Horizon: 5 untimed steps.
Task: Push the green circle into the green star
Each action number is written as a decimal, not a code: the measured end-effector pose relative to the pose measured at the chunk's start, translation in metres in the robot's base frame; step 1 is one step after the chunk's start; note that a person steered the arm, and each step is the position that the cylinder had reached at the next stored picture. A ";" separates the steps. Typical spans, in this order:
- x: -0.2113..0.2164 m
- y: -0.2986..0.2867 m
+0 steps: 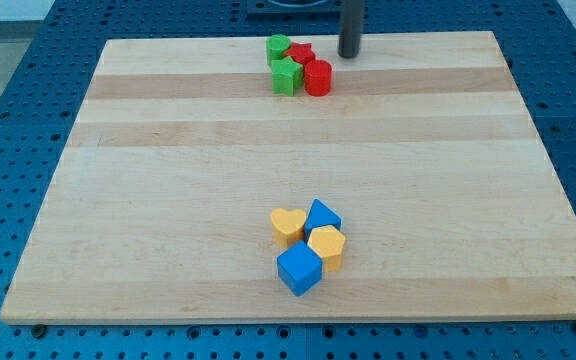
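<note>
Up near the desk's (168, 200) far edge, the green circle (279, 46) sits touching the green star (286, 75). My tip (351, 54), a bare rod with no end effector to open or close, stands right of the red blocks (310, 66); best approach: circle round behind the circle, nudge gently starward.

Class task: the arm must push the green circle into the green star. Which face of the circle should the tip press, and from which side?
Press the green circle's top-side face, pushing toward the view's bottom: the green star sits just below, seemingly already touching. My tip stands right of the red blocks, so probably circle round above.
</note>
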<state>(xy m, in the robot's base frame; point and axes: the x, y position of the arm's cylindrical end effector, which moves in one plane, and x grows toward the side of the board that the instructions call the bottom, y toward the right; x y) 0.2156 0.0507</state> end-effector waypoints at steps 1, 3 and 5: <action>-0.022 -0.043; -0.022 -0.063; -0.022 -0.113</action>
<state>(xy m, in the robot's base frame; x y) 0.1937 -0.0627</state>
